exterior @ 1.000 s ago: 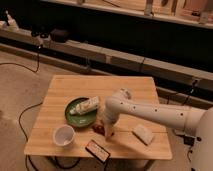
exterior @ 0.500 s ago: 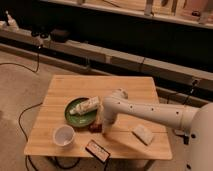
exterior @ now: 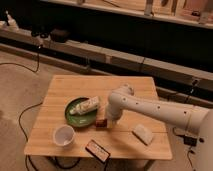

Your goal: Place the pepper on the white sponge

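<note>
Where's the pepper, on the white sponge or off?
Off: the pepper is at the gripper by the green plate, apart from the white sponge.

Dim, warm light leaves the gripper (exterior: 105,122) shadowed beside the plate (exterior: 75,119).

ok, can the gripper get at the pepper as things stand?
Yes. The gripper already holds the pepper beside the green plate; nothing covers it.

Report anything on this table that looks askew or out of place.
The black device lies skewed at the front edge of the table. A white tube lies across the green plate. The gripper holds the pepper. Nothing looks spilled.
</note>
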`<action>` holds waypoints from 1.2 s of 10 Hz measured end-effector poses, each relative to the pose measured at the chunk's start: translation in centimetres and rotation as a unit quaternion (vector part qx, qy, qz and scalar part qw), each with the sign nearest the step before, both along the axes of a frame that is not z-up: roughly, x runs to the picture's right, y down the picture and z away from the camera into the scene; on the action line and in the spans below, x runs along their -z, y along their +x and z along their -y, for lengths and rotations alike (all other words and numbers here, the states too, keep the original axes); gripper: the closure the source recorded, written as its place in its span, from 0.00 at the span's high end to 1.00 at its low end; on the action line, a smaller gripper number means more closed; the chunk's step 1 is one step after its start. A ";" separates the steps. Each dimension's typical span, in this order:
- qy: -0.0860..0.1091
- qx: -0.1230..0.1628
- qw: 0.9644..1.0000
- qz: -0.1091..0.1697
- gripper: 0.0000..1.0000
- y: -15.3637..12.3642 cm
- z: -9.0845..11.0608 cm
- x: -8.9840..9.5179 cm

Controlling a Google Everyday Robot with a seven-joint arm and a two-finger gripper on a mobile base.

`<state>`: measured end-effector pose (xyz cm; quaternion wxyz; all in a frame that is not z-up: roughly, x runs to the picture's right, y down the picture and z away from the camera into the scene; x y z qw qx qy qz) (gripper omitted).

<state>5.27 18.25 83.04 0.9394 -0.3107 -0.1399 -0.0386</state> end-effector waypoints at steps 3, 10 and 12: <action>0.013 -0.086 0.994 -0.058 0.30 9.0 3.3 0.7; -0.028 -0.049 0.995 -0.087 0.30 16.5 -1.3 6.4; -0.050 -0.010 0.993 -0.107 0.30 17.5 -4.2 7.3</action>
